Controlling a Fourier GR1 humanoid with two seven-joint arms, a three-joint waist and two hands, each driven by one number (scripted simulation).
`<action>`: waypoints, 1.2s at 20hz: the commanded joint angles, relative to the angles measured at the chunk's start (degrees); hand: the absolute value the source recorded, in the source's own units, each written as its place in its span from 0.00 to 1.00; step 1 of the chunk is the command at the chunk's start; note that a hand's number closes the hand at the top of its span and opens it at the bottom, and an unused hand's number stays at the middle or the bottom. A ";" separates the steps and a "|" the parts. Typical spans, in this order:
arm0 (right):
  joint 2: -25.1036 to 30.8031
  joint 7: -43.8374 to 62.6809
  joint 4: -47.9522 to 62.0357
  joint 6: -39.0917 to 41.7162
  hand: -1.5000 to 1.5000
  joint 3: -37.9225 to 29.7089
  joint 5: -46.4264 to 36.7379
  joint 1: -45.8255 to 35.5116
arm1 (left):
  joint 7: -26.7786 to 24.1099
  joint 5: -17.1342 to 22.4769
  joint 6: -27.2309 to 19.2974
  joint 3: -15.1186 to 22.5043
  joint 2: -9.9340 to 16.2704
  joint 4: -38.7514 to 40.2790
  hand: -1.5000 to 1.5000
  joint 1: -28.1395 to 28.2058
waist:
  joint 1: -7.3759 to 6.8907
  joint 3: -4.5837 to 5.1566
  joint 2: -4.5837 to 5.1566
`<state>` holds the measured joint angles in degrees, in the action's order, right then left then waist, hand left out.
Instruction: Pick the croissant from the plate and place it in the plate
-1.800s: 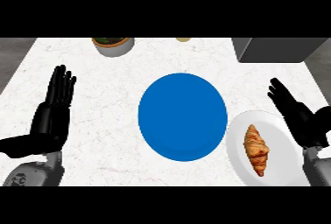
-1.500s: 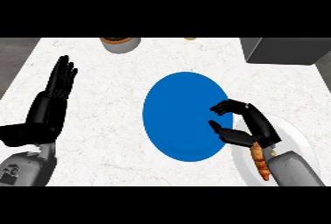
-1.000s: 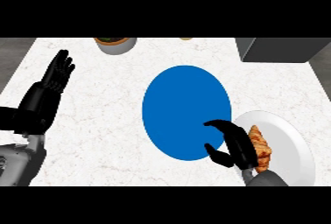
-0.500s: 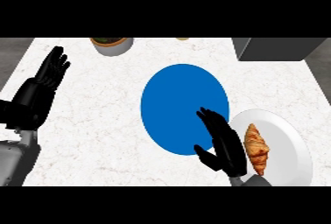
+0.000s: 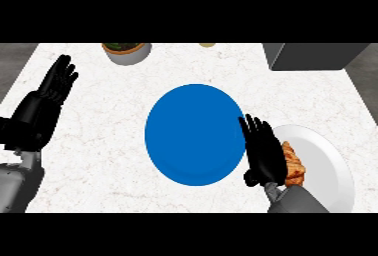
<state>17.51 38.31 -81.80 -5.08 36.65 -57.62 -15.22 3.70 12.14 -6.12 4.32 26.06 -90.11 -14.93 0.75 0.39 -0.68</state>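
1. The croissant (image 5: 293, 167) lies on the white plate (image 5: 328, 165) at the counter's (image 5: 96, 150) right.
2. The right hand (image 5: 262, 152) stands just left of it, fingers straight, holding nothing.
3. The blue plate (image 5: 193, 132) lies centre.
4. The left hand (image 5: 44, 107) rests open at the left edge.

Counter (image 5: 103, 150): white, veined with faint grey marbling.
Large plate (image 5: 193, 134): solid blue.
Small plate (image 5: 325, 165): plain white.
Croissant (image 5: 294, 165): golden orange-brown.
Hands (image 5: 262, 152) (image 5: 46, 102): black, on grey forearms.
Pot (image 5: 127, 52): grey, filled with green and brown.
Box (image 5: 314, 56): dark grey.
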 commanded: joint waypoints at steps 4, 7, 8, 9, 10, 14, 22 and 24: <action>-4.09 20.03 -3.14 27.64 0.00 -0.26 1.93 -3.11 | -0.27 -0.20 0.71 0.06 -0.43 -0.21 0.50 -0.15 | -0.26 -0.22 0.36; -3.98 25.47 -11.30 37.47 0.00 -0.75 4.20 -1.48 | -1.25 0.18 1.91 -1.15 0.29 -0.44 0.50 1.92 | -0.08 -0.26 0.27; -6.35 25.41 -6.37 37.45 0.00 -2.97 3.63 -5.63 | 1.53 -0.46 0.51 -0.63 -0.59 -2.03 0.50 -0.09 | -0.76 -0.34 0.53; -5.96 25.38 -6.70 35.98 0.00 -1.07 2.55 -1.32 | 2.70 1.63 2.73 -2.94 1.59 -1.68 0.50 -0.42 | -0.61 -0.35 0.51; -5.94 26.33 -7.72 36.68 0.00 -1.50 1.59 -1.50 | 1.46 0.32 1.33 -0.85 -1.23 -2.87 0.50 1.14 | -0.62 -0.35 0.51; -6.04 23.25 -2.43 33.41 0.00 -3.82 -1.41 -2.35 | 2.59 0.44 2.52 -2.84 -0.30 -2.23 0.50 -1.57 | -0.90 -0.39 0.65; -3.45 23.91 -3.62 39.66 0.00 -8.12 -4.34 -0.24 | 4.82 -1.72 1.76 -1.97 -2.06 -0.54 0.50 -4.51 | -0.16 -0.38 0.67; -3.10 22.81 -1.81 36.85 0.00 -8.76 -6.24 1.88 | 3.65 -0.96 3.44 -3.48 -1.15 -1.59 0.50 -1.30 | -0.64 -0.38 0.65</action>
<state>14.63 55.91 -84.96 29.36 29.29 -62.12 -14.23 6.64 10.95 -3.64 2.18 24.57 -92.11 -15.88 0.21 0.02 -0.07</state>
